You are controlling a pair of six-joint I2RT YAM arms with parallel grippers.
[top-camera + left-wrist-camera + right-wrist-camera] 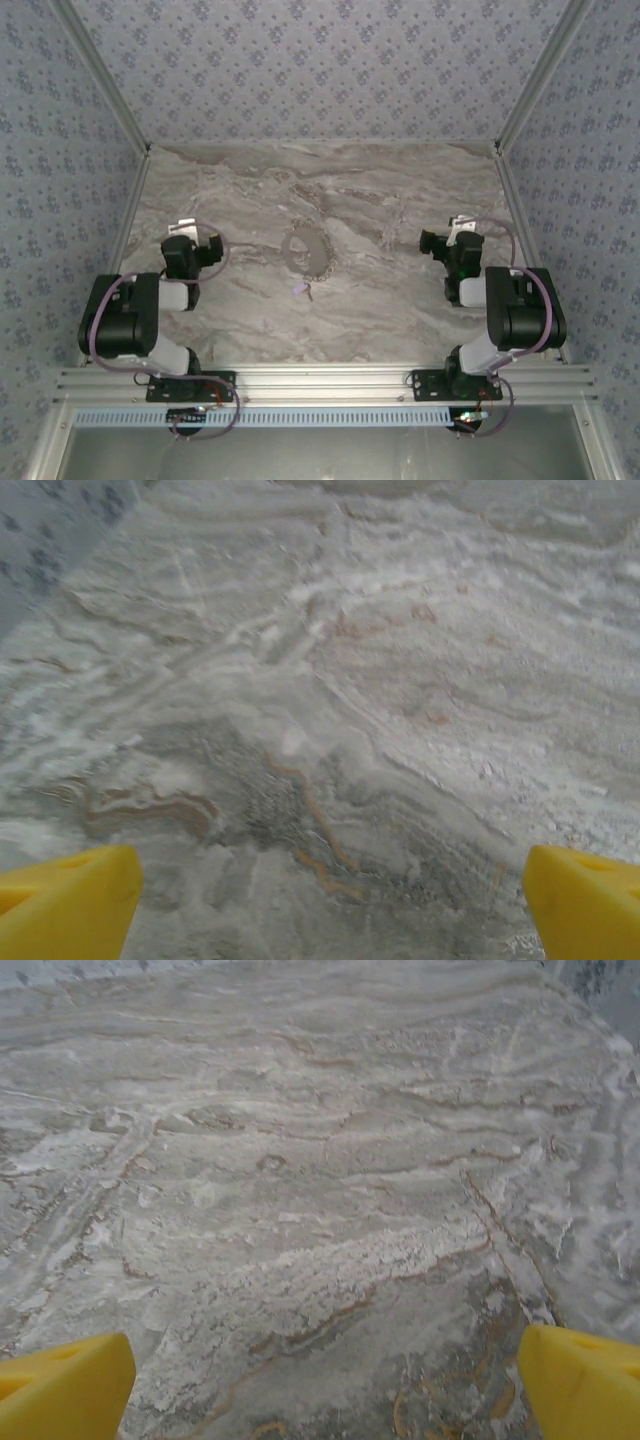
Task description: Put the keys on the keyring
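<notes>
Lee: While both arms sit folded close to their bases, what are the claws doing?

Sam: Left claw (327,905) is spread wide. Its yellow fingers (70,900) sit at the two bottom corners of the left wrist view, with only marbled surface (330,680) between them. Right claw (322,1385) reads the same: fingers (585,1380) far apart, nothing held, veined grey-brown stone pattern below.

Lee: Neither one is touching anything?

Sam: Nothing in either grasp. Can't tell from the wrist views how high each hangs above the surface.

Lee: And from above?

Sam: Left arm (125,320) is hunched at the near-left corner, right arm (520,310) at the near-right, with each wrist reaching a little way onto the surface. Both are well apart from the task items.

Lee: Where are those?

Sam: Keyring (285,250) lies flat around mid-surface, roughly between the two claws. It's a thin grey hoop, hard to pick out against the marbling. Key (299,288) — lilac head, small metal blade — lies just beside the hoop on its near side, outside the loop. Too small to tell whether it touches the rim. It's not threaded on as far as I can see.

Lee: Surroundings?

Sam: Blue floral-patterned walls (320,70) on three sides, aluminium rail (320,380) along the near edge carrying both bases.
</notes>
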